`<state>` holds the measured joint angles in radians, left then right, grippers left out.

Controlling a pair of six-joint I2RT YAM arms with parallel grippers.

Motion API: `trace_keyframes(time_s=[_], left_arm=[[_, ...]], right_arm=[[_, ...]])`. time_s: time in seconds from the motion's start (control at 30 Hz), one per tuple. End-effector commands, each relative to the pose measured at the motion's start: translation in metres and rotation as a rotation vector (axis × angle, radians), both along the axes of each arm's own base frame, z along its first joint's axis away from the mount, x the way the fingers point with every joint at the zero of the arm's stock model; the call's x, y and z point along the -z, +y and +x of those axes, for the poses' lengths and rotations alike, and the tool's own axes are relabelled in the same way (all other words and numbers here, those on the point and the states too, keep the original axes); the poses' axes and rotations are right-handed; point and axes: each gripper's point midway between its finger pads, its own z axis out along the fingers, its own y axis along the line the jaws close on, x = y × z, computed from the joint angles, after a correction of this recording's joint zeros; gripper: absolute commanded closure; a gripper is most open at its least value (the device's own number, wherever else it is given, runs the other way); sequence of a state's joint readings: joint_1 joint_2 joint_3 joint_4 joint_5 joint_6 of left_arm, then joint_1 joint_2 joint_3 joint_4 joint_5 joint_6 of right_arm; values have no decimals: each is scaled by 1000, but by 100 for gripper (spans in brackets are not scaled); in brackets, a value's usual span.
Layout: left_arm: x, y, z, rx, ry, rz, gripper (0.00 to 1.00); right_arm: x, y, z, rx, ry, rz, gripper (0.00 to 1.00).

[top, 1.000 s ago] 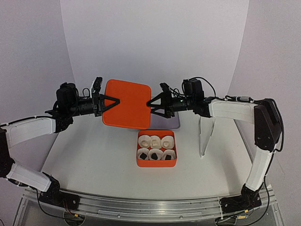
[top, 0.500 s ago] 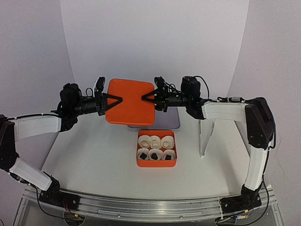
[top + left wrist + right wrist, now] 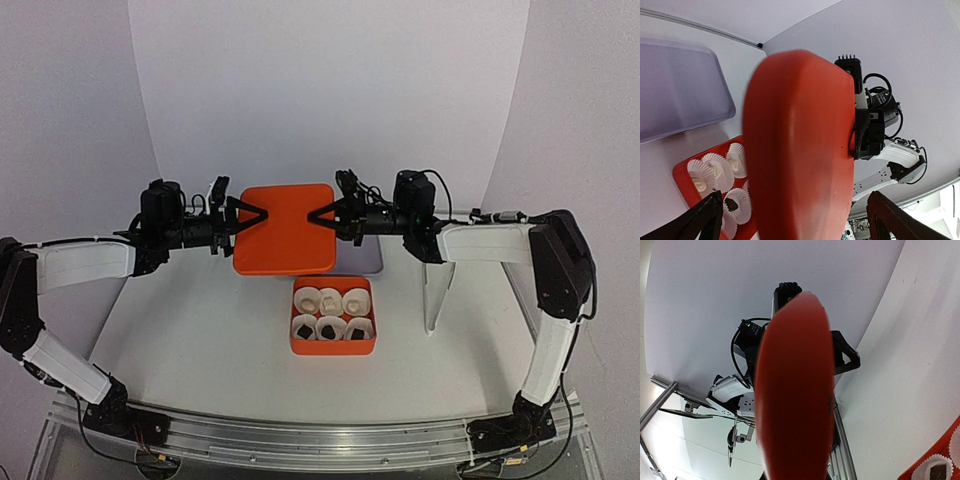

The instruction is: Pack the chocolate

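An orange lid [image 3: 285,230] hangs nearly level above and behind the orange box [image 3: 333,346]. My right gripper [image 3: 317,214] is shut on the lid's right edge. My left gripper [image 3: 256,216] stands open at the left edge, its fingers [image 3: 702,220] spread wide on either side of the lid [image 3: 800,150]. In the box sit six paper cups: cream-white chocolate [image 3: 331,298] in the back row, dark chocolate [image 3: 327,328] in the front row. One dark piece [image 3: 731,204] shows beside the lid in the left wrist view. The lid [image 3: 795,400] hides my right fingers in the right wrist view.
A grey tray [image 3: 377,264] lies on the table behind the box, partly under the lid, and also shows in the left wrist view [image 3: 680,90]. A clear upright stand [image 3: 438,290] is to the right of the box. White walls close in the back and sides.
The lid has turned a little from slanting down to the right to nearly straight and come lower. My right gripper closed on its right edge, then my left gripper opened and let go.
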<state>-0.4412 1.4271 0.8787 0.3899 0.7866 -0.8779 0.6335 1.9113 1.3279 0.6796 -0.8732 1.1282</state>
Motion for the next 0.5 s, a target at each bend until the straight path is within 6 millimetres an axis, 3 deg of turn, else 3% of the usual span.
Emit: trace_keyframes(time_s=[0.0, 0.2, 0.47], left_arm=[[1, 19, 7, -129, -19, 135, 0], [39, 52, 7, -285, 84, 334, 0], [65, 36, 9, -205, 152, 340, 0]], right_arm=[[-22, -26, -4, 47, -33, 34, 100], [25, -48, -14, 59, 100, -62, 100], [84, -56, -24, 38, 273, -179, 100]])
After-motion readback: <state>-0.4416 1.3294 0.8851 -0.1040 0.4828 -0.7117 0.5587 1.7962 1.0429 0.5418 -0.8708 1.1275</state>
